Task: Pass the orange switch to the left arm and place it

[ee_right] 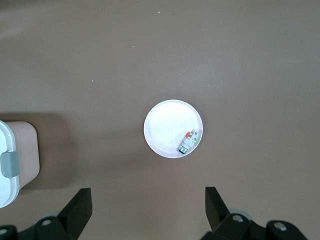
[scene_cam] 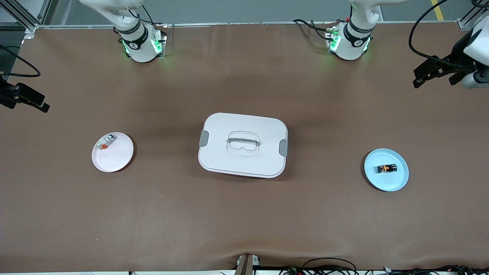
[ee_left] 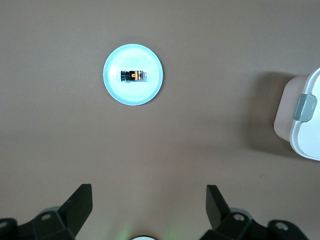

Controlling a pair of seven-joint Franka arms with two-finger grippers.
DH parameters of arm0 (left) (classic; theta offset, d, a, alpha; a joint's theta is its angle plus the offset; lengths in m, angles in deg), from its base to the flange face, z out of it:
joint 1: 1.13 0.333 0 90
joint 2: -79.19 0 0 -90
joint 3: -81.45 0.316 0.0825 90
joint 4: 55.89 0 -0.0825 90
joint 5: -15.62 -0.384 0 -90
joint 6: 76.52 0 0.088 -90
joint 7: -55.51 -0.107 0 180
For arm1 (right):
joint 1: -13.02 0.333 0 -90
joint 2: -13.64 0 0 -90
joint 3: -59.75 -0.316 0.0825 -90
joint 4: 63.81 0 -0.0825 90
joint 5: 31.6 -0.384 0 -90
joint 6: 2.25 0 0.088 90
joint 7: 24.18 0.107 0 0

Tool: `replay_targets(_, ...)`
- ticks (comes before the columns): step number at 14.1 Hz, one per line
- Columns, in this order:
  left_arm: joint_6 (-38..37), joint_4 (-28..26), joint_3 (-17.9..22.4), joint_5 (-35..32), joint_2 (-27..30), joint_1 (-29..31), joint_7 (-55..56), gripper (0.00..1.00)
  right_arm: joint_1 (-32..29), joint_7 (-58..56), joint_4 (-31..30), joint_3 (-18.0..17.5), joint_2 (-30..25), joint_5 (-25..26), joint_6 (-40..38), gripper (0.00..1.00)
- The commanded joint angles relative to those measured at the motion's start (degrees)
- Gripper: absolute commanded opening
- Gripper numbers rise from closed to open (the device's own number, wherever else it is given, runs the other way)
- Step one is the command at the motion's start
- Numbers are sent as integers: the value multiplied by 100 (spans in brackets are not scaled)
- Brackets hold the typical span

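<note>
The orange switch [scene_cam: 387,168] lies on a pale pink plate toward the right arm's end of the table; the right wrist view shows the switch [ee_left: 134,76] too. The white box [scene_cam: 243,145] with grey latches stands at the table's middle, between the two plates. My left gripper [scene_cam: 424,74] hangs open and empty over bare table at its own end, high above and apart from the switch; its jaws [ee_left: 149,192] stand wide. My right gripper [scene_cam: 34,101] hangs open and empty over the table's other end, its own view showing it [ee_right: 148,192] wide too.
A light blue plate toward the left arm's end holds a small black component with an orange patch. Both arm bases stand along the table's edge farthest from the front camera. Cables lie at the nearest edge.
</note>
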Motion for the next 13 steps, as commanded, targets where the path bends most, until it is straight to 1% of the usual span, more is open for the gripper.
replay_targets(1, -23, 16, 77, 90, -15, -46, -308, 100, -92, -94, 93, -71, 20, 107, -87, 100)
replay_targets(13, -23, 96, 68, 98, -86, -64, -178, 100, -92, -94, 93, -71, 20, 116, -87, 100)
